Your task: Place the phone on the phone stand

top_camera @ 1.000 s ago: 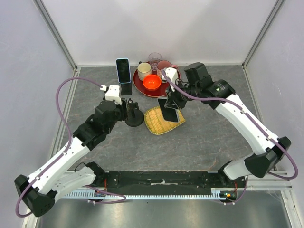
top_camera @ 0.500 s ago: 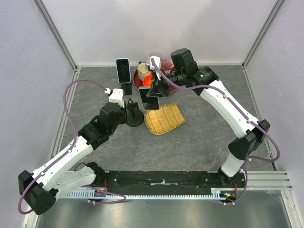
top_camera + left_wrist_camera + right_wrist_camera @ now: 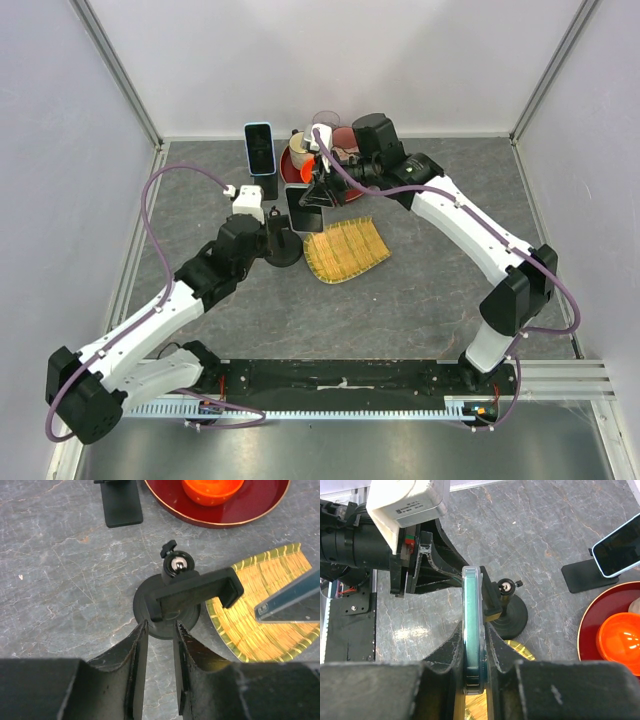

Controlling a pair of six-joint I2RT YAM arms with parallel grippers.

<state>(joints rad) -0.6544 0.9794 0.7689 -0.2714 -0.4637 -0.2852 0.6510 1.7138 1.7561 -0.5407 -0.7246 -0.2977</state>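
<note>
Phone (image 3: 304, 209) moved nearer stand (image 3: 284, 248), two of each

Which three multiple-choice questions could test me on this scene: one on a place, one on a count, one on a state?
1. Where is the orange bowl?
A. on the mat
B. on the red tray
C. on the bare table

2. How many phones show?
A. one
B. two
C. three

3. The near stand is:
A. empty
B. holding a phone
C. tipped over

Answers:
1 B: the bowl sits inside the tray's rim.
2 B: only the back phone and the held phone in the right gripper are in view.
3 A: its clamp is bare and it stands on its base.
</note>
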